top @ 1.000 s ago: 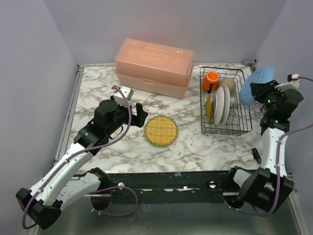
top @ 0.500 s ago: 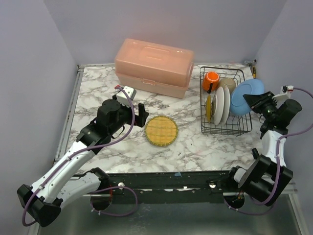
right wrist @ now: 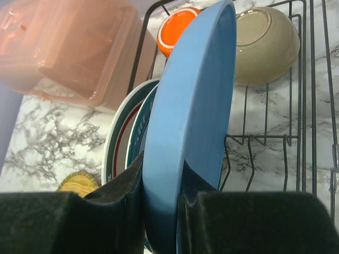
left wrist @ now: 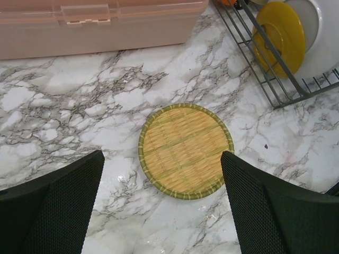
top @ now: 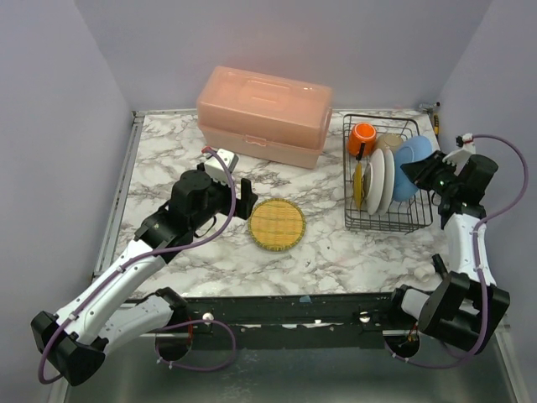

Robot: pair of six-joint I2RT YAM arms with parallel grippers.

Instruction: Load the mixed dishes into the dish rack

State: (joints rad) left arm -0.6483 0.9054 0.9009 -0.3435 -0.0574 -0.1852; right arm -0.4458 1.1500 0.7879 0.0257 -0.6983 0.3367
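Note:
The black wire dish rack [top: 390,227] stands at the right of the table. It holds an orange mug [top: 363,134], a cream bowl [top: 391,143], a yellow plate [top: 358,185] and white plates [top: 377,180] standing on edge. My right gripper [top: 419,172] is shut on the rim of a blue plate [right wrist: 196,106], held upright in the rack just right of the white plates [right wrist: 119,143]. My left gripper [left wrist: 161,159] hangs open above a round woven bamboo tray [left wrist: 185,151], touching nothing.
A big pink lidded box [top: 263,116] sits at the back of the table, left of the rack. The rack's right half shows bare prongs [right wrist: 265,140]. Walls close in on both sides.
My right gripper brought the blue plate from above the rack's right side down and left into the rack beside the white plates. The left arm edged right toward the woven tray.

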